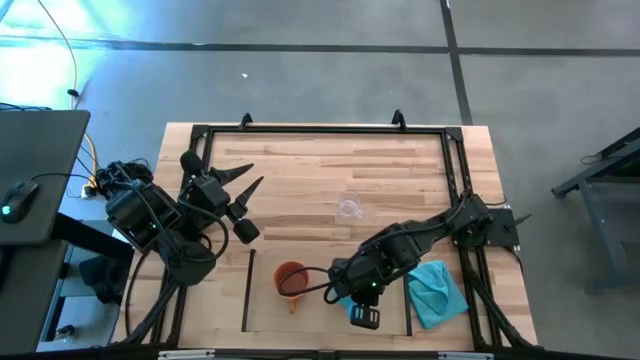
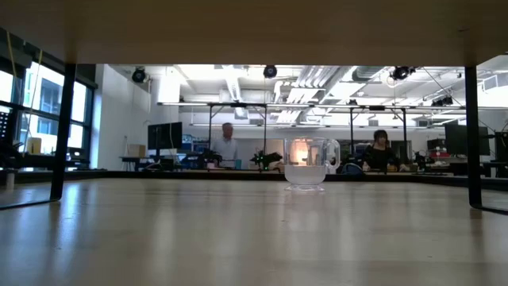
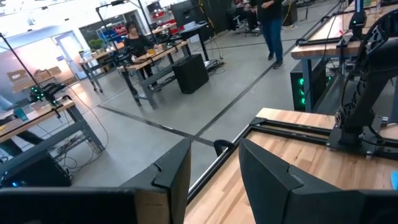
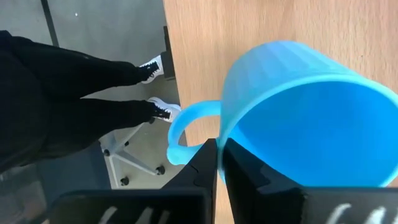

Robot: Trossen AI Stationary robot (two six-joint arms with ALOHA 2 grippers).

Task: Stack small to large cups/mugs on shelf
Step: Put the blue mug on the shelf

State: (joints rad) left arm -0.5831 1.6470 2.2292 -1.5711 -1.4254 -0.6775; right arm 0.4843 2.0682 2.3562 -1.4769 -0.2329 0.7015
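The striped wooden tabletop (image 1: 330,170) carries a black metal frame (image 1: 320,129) round its edges, and near its front edge lies the shelf (image 1: 325,305), a paler panel between two thin black strips. On that panel stands the orange mug (image 1: 290,279), upright with its mouth open to the camera above. Just beside it, the right gripper (image 4: 219,163) hangs over the shelf with its fingers pinched tight on the rim of the blue mug (image 4: 305,118), one finger inside the wall and one outside, the handle sticking out to the side. A teal cloth (image 1: 437,291) lies near the right arm. The clear glass cup (image 1: 348,208) stands alone toward the middle of the table, well apart from the shelf; from table height it (image 2: 309,163) shows upright against the room behind. The left gripper (image 1: 243,190) waits near the table's left side, its fingers spread apart and holding nothing. Beyond the table lies a grey concrete floor with dark lines, workbenches and monitors, and people standing and sitting at benches (image 2: 227,143).
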